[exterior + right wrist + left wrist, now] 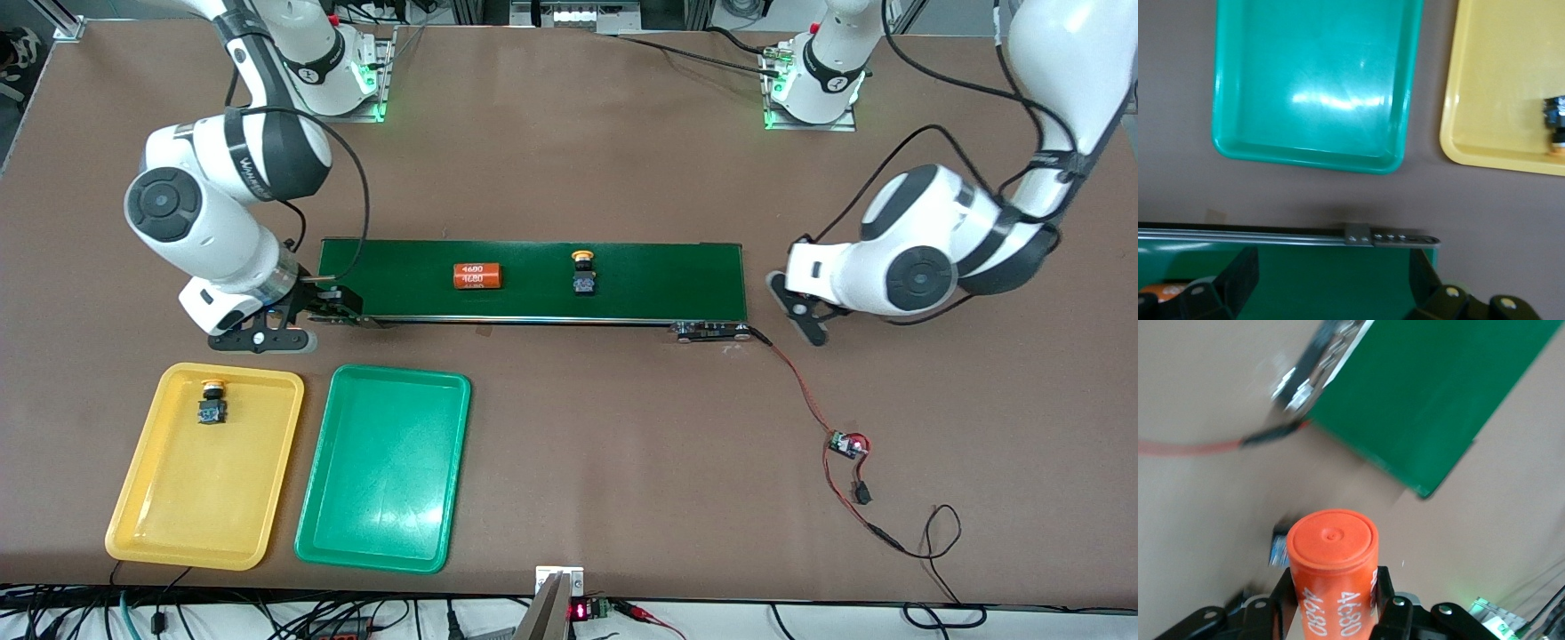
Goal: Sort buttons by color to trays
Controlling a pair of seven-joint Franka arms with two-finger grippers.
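My left gripper (1331, 613) was clamped on an orange cylinder (1333, 577) printed "4680", held over bare table just off the left arm's end of the dark-green conveyor belt (622, 267). My right gripper (1331, 283) hung with its fingers (1238, 277) spread wide apart and holding nothing, over the belt's end toward the right arm. On the belt lay a second orange cylinder (478, 276) and, beside it toward the left arm's end, one yellow-capped button (583, 272). Nearer the front camera than the belt sat two trays side by side: the yellow tray (142, 498) held another yellow-capped button (212, 403) close to its belt-side rim, and the green tray (382, 533) lay just beside it toward the left arm's end. A red wire (805, 396) trailed from the belt across the table.
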